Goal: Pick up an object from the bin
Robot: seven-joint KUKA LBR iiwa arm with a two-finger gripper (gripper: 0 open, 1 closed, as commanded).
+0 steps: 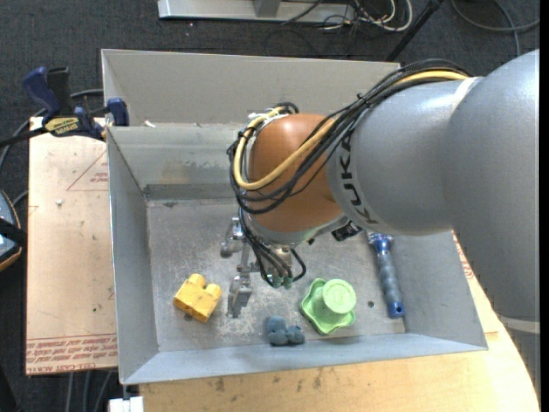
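My gripper hangs low over the grey bin's floor just beside the yellow block, which I judge the handiest pick from there; whether it is open or closed I cannot tell.

Loose items on the floor of the bin: yellow block, front left; green flanged cap, front, right of centre; small grey-blue lump at the front wall, just beside the cap; blue rod, right side. Beyond the bin: dark carpet, tangled cables, flat metal foot.
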